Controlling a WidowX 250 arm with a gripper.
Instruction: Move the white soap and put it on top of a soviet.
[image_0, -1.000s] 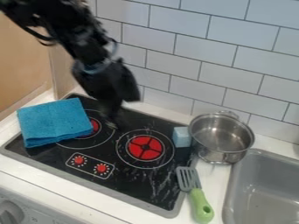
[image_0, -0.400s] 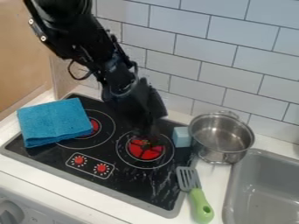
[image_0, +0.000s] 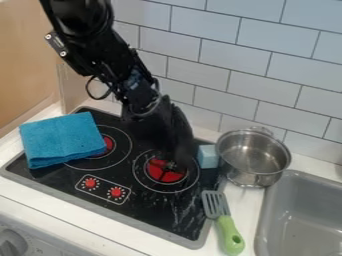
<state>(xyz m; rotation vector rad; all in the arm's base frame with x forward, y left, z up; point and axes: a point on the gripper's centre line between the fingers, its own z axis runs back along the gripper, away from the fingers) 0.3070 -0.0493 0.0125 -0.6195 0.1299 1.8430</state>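
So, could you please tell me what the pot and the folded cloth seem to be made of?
The pot looks like polished metal, probably stainless steel, given its silvery, mirror-like shine. The blue cloth seems a soft woven fabric, perhaps microfiber, judging by its matte, slightly fuzzy surface.

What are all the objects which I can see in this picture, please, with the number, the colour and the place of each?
Soap block: one, pale bluish white, right edge of stovetop, beside pot
Folded cloth: one, blue, over stovetop's left side
Flat stovetop: one, black with red burner centres and knobs, on counter
Round metal pot: one, silver, right of soap
Slotted spatula: one, grey head, green handle, near stovetop's right edge
Sink: one, grey, lower right
Counter: one, white, around stovetop
Tiled wall: one, white, behind
Wood panel: one, light brown, upper left
Dial: one, grey, lower left corner
Robot arm: one, black, from upper left
Gripper: one, black, over right burner
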